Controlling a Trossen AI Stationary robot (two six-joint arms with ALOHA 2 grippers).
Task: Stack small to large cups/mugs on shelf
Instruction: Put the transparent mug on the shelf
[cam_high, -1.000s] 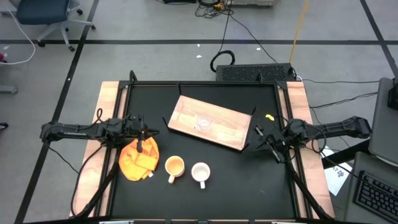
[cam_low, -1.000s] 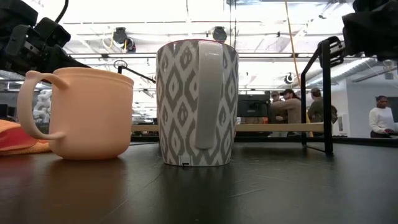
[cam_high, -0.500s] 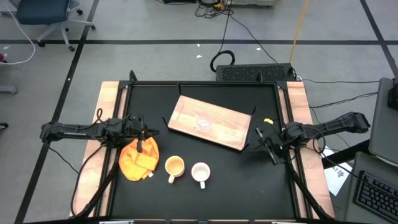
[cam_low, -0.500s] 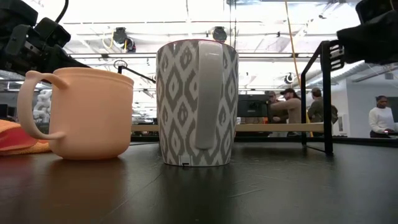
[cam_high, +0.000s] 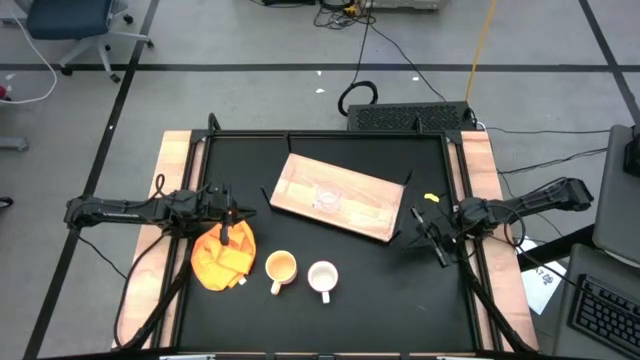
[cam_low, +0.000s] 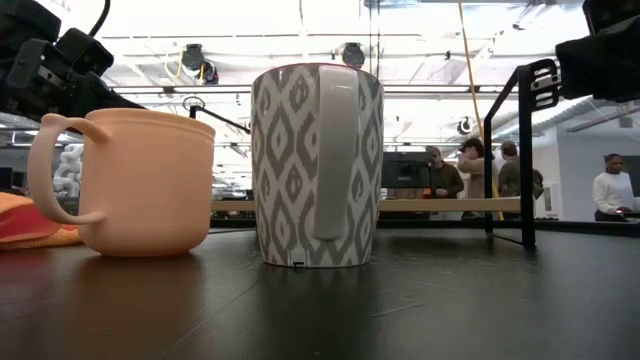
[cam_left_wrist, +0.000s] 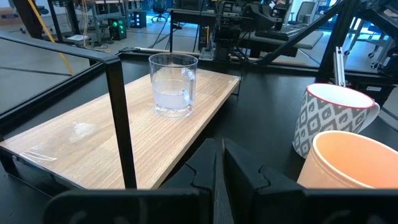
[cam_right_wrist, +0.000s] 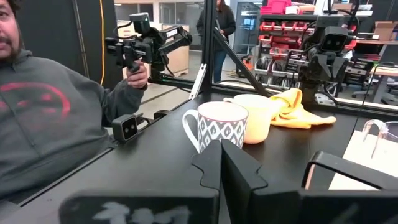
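Slightly nearer than a second ago, the right gripper (cam_high: 438, 243) is kept empty with fingers shut beside the shelf (cam_high: 365, 215), probably heading for the white mug (cam_high: 322, 278).

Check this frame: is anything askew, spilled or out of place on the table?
The shelf lies skewed to the table's edges, with the glass cup upright on it. An orange cloth sits crumpled beside the yellow-orange mug and white mug. No spill or damage shows.

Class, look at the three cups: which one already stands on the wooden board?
The clear glass cup: it stands upright on the wooden board, while the yellow-orange mug and the patterned white mug sit on the black tabletop.
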